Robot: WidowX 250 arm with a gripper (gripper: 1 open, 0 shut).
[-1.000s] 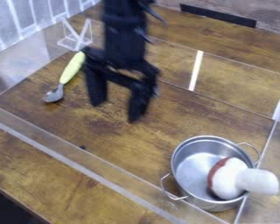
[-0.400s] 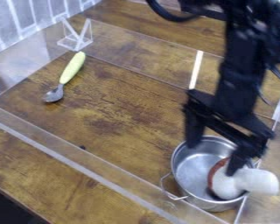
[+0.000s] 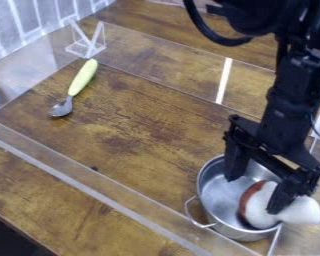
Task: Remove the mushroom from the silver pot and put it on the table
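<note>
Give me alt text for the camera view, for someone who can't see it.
A black robot gripper hangs open, pointing down over a silver pot with a toy mushroom lying in it, near the table's front right corner. A yellow-handled spoon lies far left.

Mushroom [image 3: 274, 203] in pot [image 3: 214, 196]; spoon [image 3: 75, 86] far left.

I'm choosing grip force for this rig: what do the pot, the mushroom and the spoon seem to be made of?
The silver pot looks like polished steel: shiny, reflective rim with thin wire handles. The mushroom has a white stem and reddish-brown cap; which material it's made of is unclear. The spoon appears to have a metal bowl and a glossy yellow-green handle, probably plastic.
</note>
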